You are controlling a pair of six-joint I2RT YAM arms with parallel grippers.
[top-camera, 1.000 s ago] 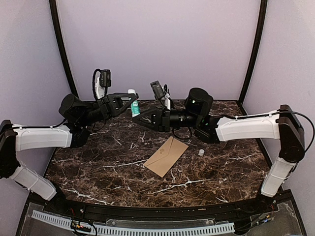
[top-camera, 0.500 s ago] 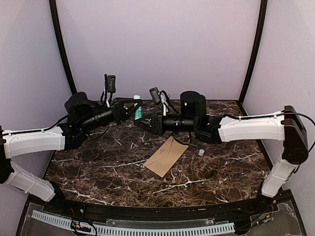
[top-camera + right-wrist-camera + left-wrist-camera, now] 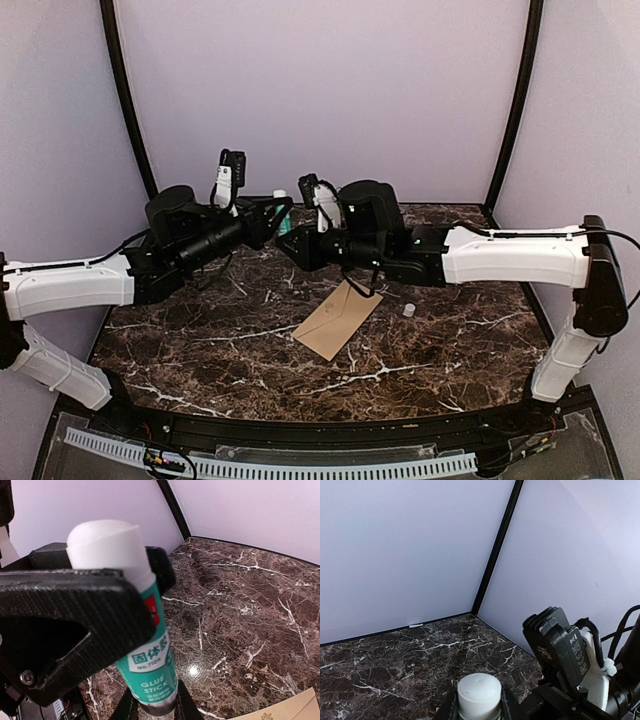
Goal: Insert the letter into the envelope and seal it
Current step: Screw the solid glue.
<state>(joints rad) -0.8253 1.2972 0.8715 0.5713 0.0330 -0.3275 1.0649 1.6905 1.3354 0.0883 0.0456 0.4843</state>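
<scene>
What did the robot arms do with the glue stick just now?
The left arm and right arm leaned toward the middle, carrying the glue stick slightly right. The left gripper kept its grip; the right gripper clasps the base. The envelope and the small white piece stayed put.

The teal label of the glue stick (image 3: 150,672) carries white print. Reading down from its white cap: the Chinese characters 固体胶, then "No.7104", then "GLUE STICK". A small red mark nearer the cap is unreadable. White lettering on the black camera housing (image 3: 559,645) cannot be made out.
</scene>
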